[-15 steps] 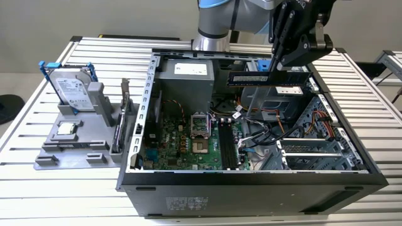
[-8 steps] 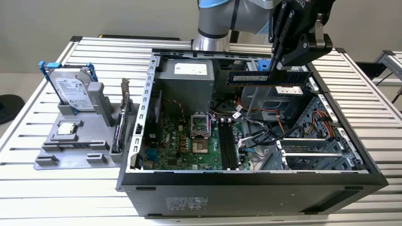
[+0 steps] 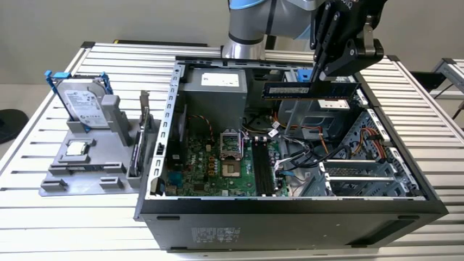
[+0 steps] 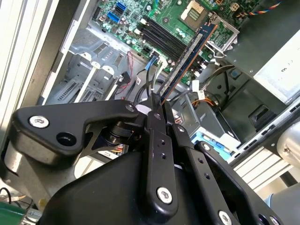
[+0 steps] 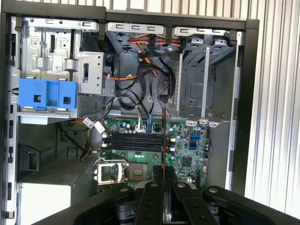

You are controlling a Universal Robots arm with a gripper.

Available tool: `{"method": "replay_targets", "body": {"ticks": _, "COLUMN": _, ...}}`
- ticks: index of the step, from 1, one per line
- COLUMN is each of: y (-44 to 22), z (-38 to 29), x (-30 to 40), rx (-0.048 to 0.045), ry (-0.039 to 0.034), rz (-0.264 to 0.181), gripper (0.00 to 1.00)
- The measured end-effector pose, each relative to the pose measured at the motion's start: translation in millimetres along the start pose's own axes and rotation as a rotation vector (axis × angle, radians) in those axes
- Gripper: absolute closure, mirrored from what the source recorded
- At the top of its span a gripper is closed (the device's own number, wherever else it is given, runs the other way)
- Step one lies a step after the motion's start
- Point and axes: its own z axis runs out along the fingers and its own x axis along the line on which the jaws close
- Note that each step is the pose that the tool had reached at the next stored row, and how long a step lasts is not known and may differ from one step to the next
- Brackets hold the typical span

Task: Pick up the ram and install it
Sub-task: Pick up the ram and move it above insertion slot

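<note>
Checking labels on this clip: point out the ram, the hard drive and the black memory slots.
ram (image 3: 288,91), exterior view, flat face of the stick.
hard drive (image 3: 82,106), exterior view, its silver label.
memory slots (image 3: 262,168), exterior view, midway along the slots.

Matt black pincer (image 4: 158,104), ribbed bare-metal table (image 3: 58,228)

No print is legible. In the exterior view, labels with tiny lettering stand on the power supply (image 3: 219,81) at upper centre, the hard drive (image 3: 82,104) at upper left, the case (image 3: 216,235) at bottom centre, and the ram (image 3: 308,90) at upper right.
</note>
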Motion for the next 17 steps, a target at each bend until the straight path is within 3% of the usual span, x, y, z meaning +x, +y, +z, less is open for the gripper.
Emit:
{"method": "replay_targets", "body": {"ticks": 5, "y": 0.0, "z": 0.0, "x": 0.0, "rx": 0.0004, "ry": -0.0003, "rz": 0.019, "gripper": 1.00}}
{"method": "replay_targets", "body": {"ticks": 17, "y": 0.0, "z": 0.0, "x": 0.0, "rx": 0.0039, "ry": -0.0028, "rz": 0.159, "gripper": 1.00}}
